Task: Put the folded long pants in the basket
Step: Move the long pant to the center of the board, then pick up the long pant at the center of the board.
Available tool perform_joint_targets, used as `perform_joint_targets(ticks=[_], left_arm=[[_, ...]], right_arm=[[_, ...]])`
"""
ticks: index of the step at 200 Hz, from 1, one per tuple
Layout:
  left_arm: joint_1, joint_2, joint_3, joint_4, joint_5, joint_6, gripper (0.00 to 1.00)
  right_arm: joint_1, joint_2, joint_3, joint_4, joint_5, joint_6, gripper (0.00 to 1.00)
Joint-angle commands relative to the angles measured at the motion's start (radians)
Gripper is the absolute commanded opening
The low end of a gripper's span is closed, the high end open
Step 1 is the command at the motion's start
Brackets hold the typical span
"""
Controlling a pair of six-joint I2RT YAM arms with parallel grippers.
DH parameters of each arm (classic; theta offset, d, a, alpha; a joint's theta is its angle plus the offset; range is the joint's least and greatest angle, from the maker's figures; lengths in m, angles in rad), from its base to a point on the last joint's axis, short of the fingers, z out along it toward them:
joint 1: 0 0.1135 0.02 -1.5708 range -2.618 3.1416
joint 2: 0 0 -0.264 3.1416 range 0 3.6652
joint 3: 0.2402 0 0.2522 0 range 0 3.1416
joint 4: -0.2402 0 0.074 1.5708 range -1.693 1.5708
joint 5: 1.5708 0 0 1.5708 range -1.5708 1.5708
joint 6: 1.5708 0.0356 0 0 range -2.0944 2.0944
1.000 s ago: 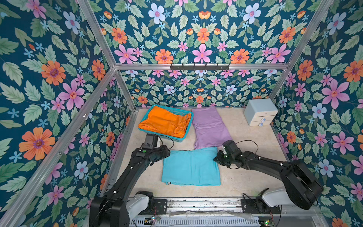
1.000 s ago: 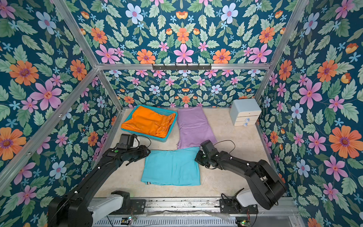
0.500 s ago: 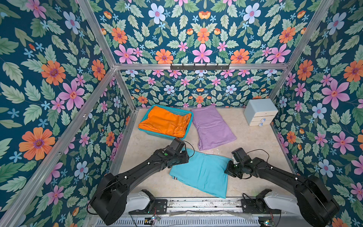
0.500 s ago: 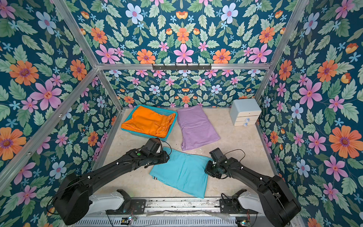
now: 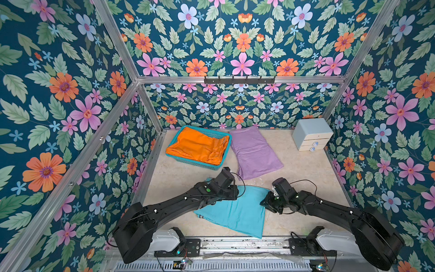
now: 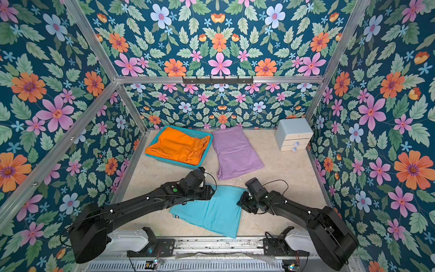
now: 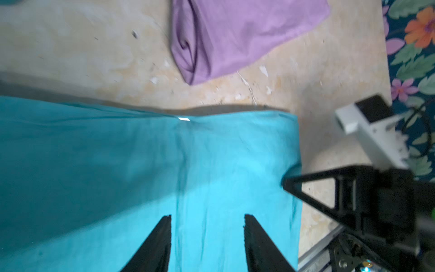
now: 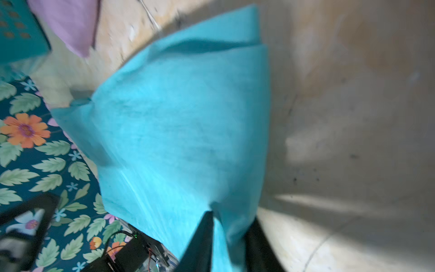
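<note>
- The left claw (image 7: 207, 216) has its fingers spread, both tips over the turquoise pants (image 5: 237, 216), with flat cloth showing in the gap and nothing pinched; in both top views the wrist hides these fingers
- The right claw (image 8: 231, 217) has its fingers closed on the side edge of the same cloth, pinching it; this wrist view is smeared
- The turquoise pants lie skewed on the desk (image 5: 306, 179) between the two arms, outside the basket (image 5: 202, 164); the left arm (image 5: 179, 202) covers their corner nearest the basket
- The lilac pants (image 5: 254, 150) lie flat on the desk just beside the basket, on its right, and are cut off in both wrist views
- The basket sits at the back left; the orange pants (image 5: 197, 147) fill it and droop over its left rim, hiding whatever lies beneath
- The drawer box (image 5: 310, 131) stands at the back right, well apart
</note>
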Motion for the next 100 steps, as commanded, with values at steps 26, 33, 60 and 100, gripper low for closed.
perform_joint_targets(ticks=[26, 33, 60, 100], left_arm=[[-0.163, 0.137, 0.084, 0.037, -0.177, -0.153, 0.60], [-0.192, 0.168, 0.116, 0.030, -0.209, -0.178, 0.61], [-0.299, 0.333, 0.313, -0.092, -0.349, -0.228, 0.66], [-0.375, 0.561, 0.569, -0.260, -0.410, -0.241, 0.77]], right_arm=[[-0.273, -0.163, -0.054, -0.153, -0.007, -0.054, 0.56], [-0.326, -0.189, -0.050, -0.185, -0.015, -0.080, 0.57], [-0.494, -0.210, -0.021, -0.255, -0.055, -0.175, 0.57], [-0.570, -0.113, 0.010, -0.251, -0.102, -0.241, 0.57]])
